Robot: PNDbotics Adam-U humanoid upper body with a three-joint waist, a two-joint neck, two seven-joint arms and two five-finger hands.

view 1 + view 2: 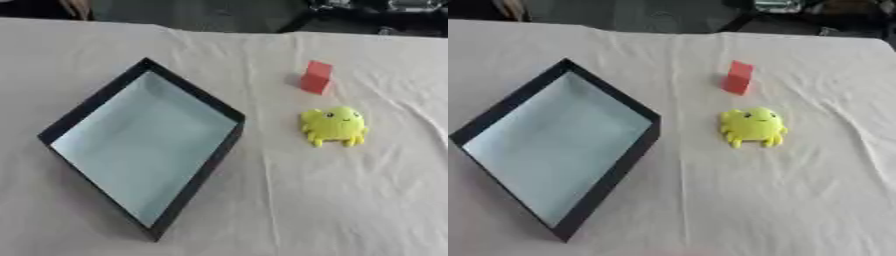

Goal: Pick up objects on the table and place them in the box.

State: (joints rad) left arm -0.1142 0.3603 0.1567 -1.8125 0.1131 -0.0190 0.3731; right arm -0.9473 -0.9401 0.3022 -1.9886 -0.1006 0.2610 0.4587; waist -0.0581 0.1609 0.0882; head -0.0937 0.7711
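Hands: neither left nor right shows in either eye view, so can't tell fingers' state. Box (220, 159), black walls w/ pale blue-grey floor, sits on left side of table (350, 210), turned corner-on like a diamond, nothing inside. Yellow plush critter (333, 125) w/ small face lies right of box, apart from it. Red block (317, 77) stands upright just behind plush, not touching. Cloth is white-ish, creased.

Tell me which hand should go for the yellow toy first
Probably the right. The yellow toy and red block lie right of the box, on the robot's right side. Neither hand is in view, so this rests on layout alone.
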